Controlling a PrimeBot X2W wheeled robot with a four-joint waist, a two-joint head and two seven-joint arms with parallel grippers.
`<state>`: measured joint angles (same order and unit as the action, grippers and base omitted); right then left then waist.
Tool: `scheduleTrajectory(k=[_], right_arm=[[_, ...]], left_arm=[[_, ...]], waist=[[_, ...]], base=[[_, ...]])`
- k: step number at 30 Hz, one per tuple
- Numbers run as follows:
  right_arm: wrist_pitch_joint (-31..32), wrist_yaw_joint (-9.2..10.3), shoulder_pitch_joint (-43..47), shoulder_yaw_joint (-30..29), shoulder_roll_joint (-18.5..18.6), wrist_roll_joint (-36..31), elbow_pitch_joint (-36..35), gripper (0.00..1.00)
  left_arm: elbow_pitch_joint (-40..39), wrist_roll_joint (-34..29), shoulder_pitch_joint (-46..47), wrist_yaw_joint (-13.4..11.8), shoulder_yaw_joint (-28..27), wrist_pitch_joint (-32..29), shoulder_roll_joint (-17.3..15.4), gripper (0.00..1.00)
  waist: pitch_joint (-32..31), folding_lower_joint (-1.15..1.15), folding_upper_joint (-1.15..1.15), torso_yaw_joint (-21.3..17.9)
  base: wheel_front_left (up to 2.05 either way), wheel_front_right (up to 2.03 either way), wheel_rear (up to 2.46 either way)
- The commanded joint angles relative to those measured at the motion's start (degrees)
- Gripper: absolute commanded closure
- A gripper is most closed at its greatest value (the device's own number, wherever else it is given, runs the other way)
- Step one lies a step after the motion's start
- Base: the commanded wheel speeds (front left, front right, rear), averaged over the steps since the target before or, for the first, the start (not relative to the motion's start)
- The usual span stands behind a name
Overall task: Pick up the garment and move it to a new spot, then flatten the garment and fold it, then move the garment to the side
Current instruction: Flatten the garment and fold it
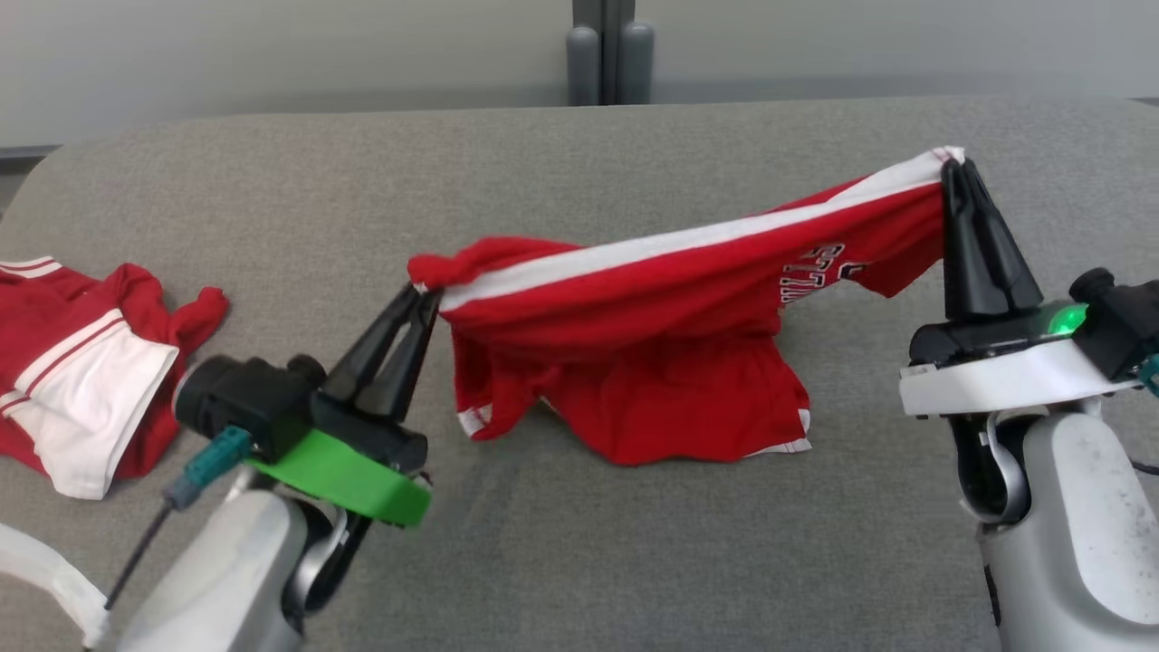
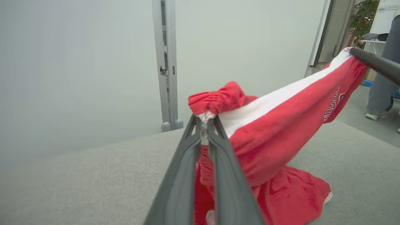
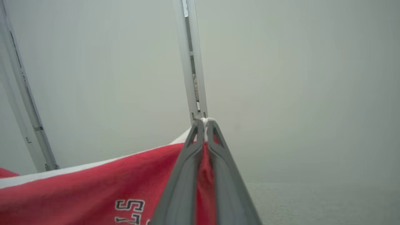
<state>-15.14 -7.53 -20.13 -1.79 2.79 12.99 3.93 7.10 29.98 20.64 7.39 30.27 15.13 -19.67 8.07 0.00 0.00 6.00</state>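
My left gripper (image 1: 426,294) and right gripper (image 1: 962,167) are clamped on the band ends of the garment (image 1: 670,362), strung centre-right, hem touching the grey surface (image 1: 272,199); judged soft, light, sagging, best held at these corners.

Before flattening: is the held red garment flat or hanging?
Hanging: garment stretched between left gripper and right gripper, lower part resting bunched.

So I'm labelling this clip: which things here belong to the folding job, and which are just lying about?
In the job: red garment, held up by the left hand and right hand.
Lying about: second red-and-white garment at the left; person standing beyond.
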Motion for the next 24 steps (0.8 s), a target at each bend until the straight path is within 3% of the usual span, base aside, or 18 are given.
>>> scheduleTrajectory(k=[1,6,11,16,24], right_arm=[[-0.01,0.08,-1.09,-0.12,0.22,-0.38,-1.38,1.0],[0.0,0.08,-6.22,1.5,1.99,-2.47,-4.22,1.0],[0.0,0.08,-16.36,5.37,5.29,-4.94,-0.77,1.0],[-0.01,0.08,-29.92,7.57,6.59,-8.34,5.51,1.0],[0.0,0.09,-46.52,4.08,4.56,-14.39,9.42,1.0]], left_arm=[[-0.96,1.13,2.86,0.13,0.74,0.02,-1.97,1.0],[-1.18,7.37,13.54,0.13,4.0,-1.11,-8.03,1.0],[2.12,12.17,24.23,0.12,5.67,-2.74,-10.6,1.0],[8.55,16.22,34.2,0.12,5.49,-2.56,-10.74,1.0],[17.28,17.2,47.71,0.12,3.11,-0.06,-8.34,1.0]], waist=[[-1.18,0.0,0.0,-1.38],[0.07,0.0,0.0,-2.69],[4.79,0.0,0.0,-4.29],[10.63,0.0,0.0,-5.58],[15.5,0.0,0.0,-5.96]], base=[[0.0,0.0,0.0],[0.0,0.0,0.0],[0.0,0.0,0.0],[0.0,0.0,0.0],[0.0,0.0,0.0]])
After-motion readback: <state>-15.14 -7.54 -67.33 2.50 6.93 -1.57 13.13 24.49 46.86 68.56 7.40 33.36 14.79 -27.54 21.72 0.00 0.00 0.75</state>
